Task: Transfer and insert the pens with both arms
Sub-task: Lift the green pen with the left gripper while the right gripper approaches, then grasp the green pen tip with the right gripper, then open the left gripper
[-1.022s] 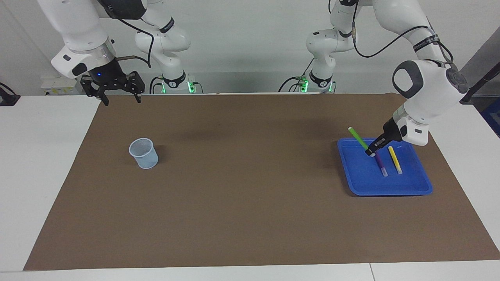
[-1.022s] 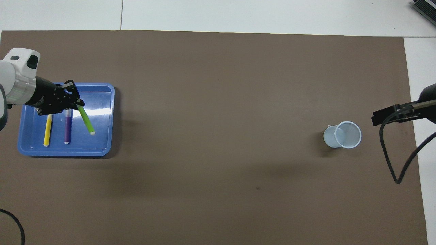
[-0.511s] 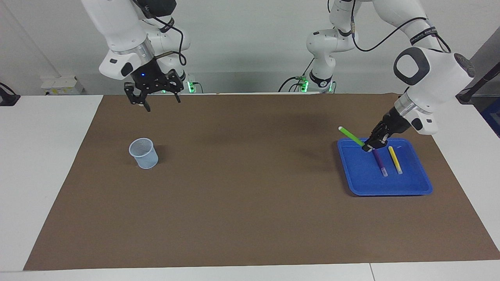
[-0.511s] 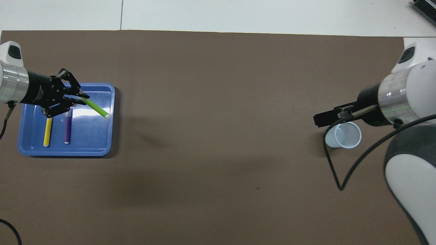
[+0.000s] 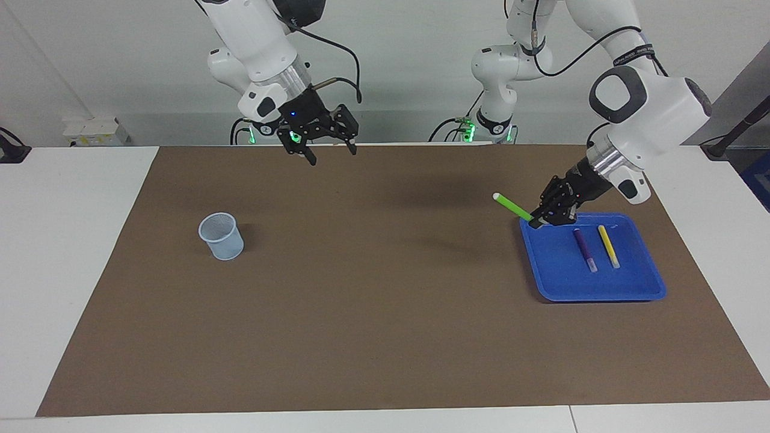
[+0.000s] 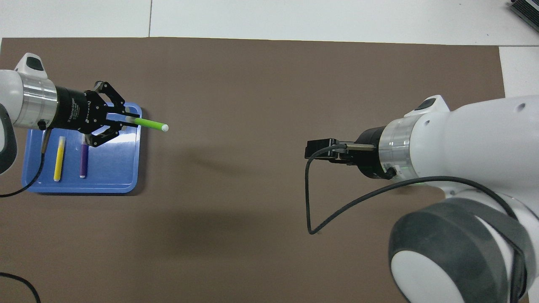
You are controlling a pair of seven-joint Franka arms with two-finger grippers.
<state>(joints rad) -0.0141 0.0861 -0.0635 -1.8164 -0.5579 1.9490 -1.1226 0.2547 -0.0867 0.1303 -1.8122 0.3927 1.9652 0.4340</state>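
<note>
Since the earlier frames: left end effector [image 5: 539, 220] up and off the blue tray [image 5: 637, 288], carrying the green pen [image 5: 512, 207] toward the edge of that tray facing the right arm's end of the desk; right end effector [image 5: 328, 147] swung from over the cup's [image 5: 222, 236] end of the desk to over the brown mat [image 5: 373, 313] nearer the middle.

Left end effector: pressed together on the green pen at its whitish cap end, hanging over the tray's edge nearest the right arm. Pen sticking out almost level, long axis pointing away from the tray toward the right arm's end, pale tip leading and free.

Right end effector: fingers spread, holding nothing, up in the air over the mat between tray and cup, pointed toward the tray in the overhead view.

Still lying in the tray: purple pen [image 5: 583, 249] and yellow pen [image 5: 608, 246], side by side, apart from each other.

Judged next: a handover. Pen's free tip aimed at the right end effector, well apart yet; gap to close along the pen's own axis, right fingers to take the green half.
</note>
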